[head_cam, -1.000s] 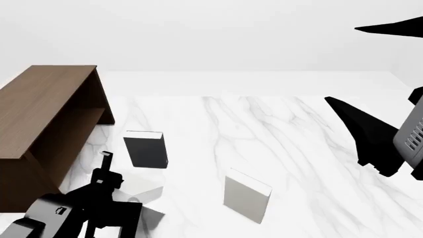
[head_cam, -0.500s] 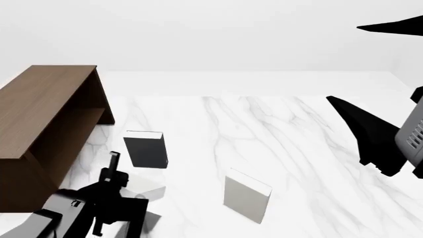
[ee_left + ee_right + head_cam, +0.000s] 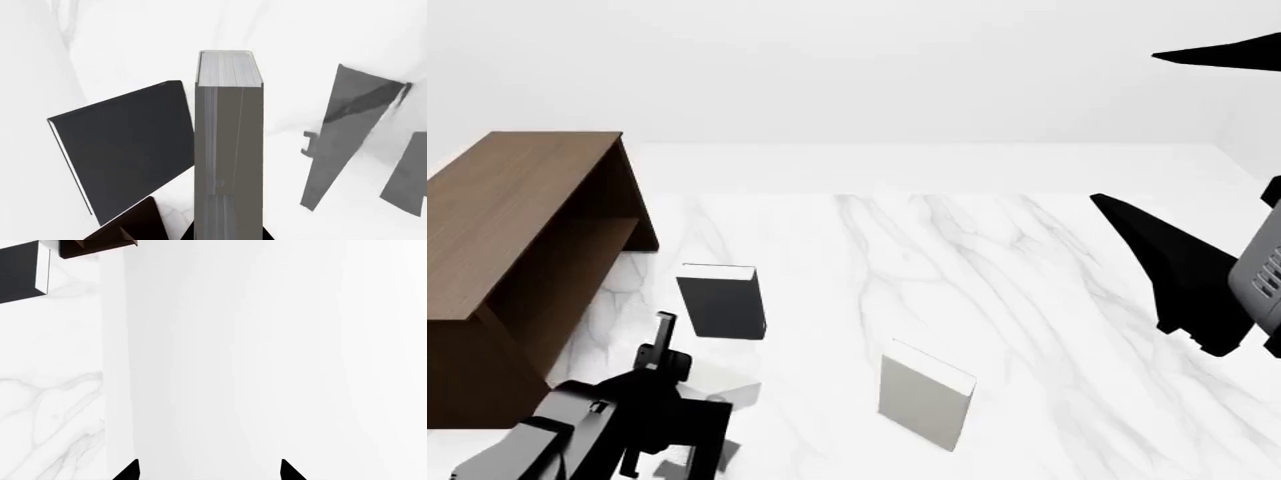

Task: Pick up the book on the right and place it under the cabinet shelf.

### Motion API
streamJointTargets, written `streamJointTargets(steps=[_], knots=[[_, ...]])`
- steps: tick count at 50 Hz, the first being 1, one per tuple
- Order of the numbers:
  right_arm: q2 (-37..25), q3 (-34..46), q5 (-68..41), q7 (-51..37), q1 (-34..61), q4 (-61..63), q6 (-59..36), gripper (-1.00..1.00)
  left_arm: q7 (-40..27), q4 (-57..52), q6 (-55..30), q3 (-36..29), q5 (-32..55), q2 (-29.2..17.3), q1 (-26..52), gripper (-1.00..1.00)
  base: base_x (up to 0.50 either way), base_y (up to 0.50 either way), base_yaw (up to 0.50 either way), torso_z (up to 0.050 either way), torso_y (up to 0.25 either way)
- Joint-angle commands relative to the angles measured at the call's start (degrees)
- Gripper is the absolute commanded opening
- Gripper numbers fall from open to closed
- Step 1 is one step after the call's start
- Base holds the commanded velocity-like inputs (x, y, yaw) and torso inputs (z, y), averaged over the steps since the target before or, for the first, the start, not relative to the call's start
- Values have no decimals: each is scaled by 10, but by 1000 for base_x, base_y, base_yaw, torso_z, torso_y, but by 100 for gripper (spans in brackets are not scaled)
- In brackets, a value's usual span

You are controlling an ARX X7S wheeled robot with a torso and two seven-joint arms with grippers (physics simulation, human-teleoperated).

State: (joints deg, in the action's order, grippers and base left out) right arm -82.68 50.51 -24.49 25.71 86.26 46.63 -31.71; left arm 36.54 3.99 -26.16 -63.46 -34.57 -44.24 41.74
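The left end effector (image 3: 665,345) sits at the near left of the desk (image 3: 988,250), low in the head view. The greyer pale book (image 3: 229,150) fills the middle of the left wrist view, page edge toward the camera and running straight away from it. The fingers cannot be made out there, so whether this end effector grips that book cannot be told. The dark book (image 3: 123,155) stands just beside it.

The book (image 3: 925,395) stands near the front middle of the desk, right of the left arm and well apart from it. It looks to stand on end with its long axis upright, its broad pale cover facing the robot and its thin top edge slanting from far left to near right. Bare marble lies all around it, and nothing touches it.

The right end effector (image 3: 208,472) is spread wide with nothing between its black fingertips (image 3: 130,471), over bare desk to the right of the book.

Farther back on the left, the dark book (image 3: 723,303) stands upright. Beyond it, at the desk's left edge, is the brown cabinet (image 3: 507,200), with the cabinet shelf (image 3: 587,262) inside its open front.
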Motion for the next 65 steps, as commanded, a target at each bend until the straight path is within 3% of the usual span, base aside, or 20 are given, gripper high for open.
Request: streamJointTargets(steps=[1,65], knots=[[1,-3,1,3,-1,2,-6,100,-23,41,14,3,-12,23,14,-100,0,0,0,0,0],[-12,-12,4,11,-13,10,-25,100,-101,343,113,-33,10,170,57,-100,0,0,0,0,1]])
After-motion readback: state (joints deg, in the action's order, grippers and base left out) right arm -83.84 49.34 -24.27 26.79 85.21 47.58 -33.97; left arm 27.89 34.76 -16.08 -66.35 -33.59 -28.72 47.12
